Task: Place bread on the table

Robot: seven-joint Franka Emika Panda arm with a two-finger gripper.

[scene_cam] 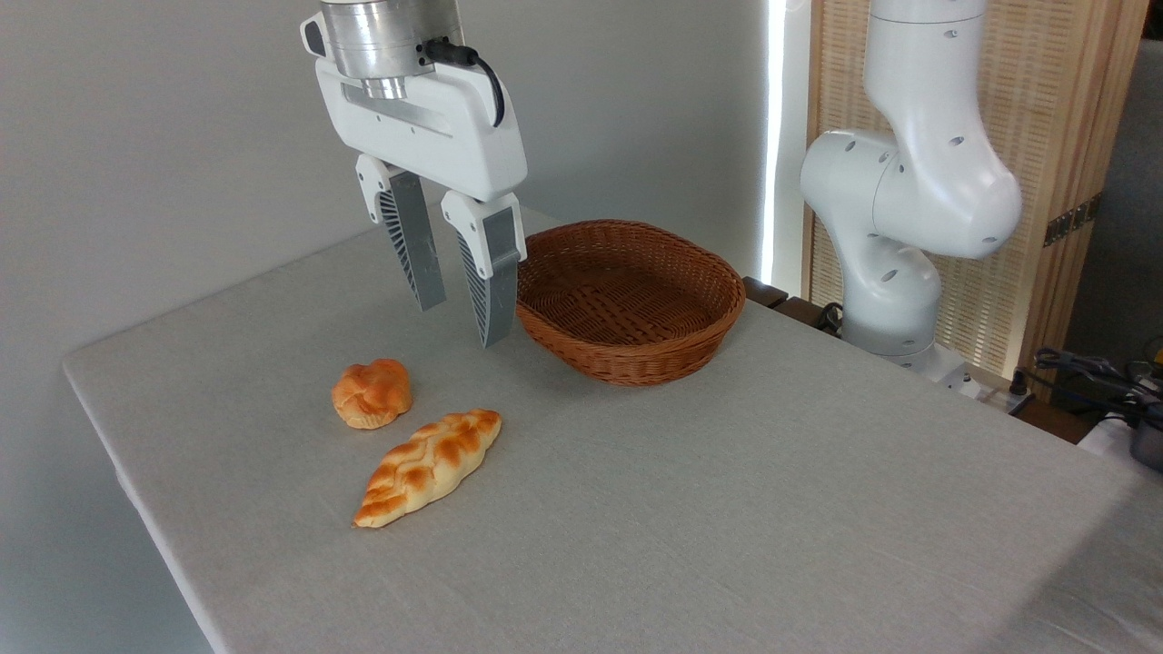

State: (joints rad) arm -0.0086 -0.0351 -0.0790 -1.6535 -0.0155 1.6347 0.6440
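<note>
The table, a wide rectangle under a plain grey-white cloth, fills most of the view, its far corner running back toward the wall. At its right edge stands the white Franka arm, its thick jointed base segments rising out of the top of the picture in front of a slatted wooden screen. The oval brown wicker basket sits toward the back of the table, sitting flat, its woven floor showing. The gripper hangs in the air just left of the basket's rim, pointing down, its two grey ribbed fingers spread apart with nothing between them. The braided loaf of bread lies flat on the cloth in front of and below the gripper, well clear of the basket, its tapered ends running diagonally from lower left to upper right. The small round orange bun rests just beside the loaf's upper left flank, not touching it.
</note>
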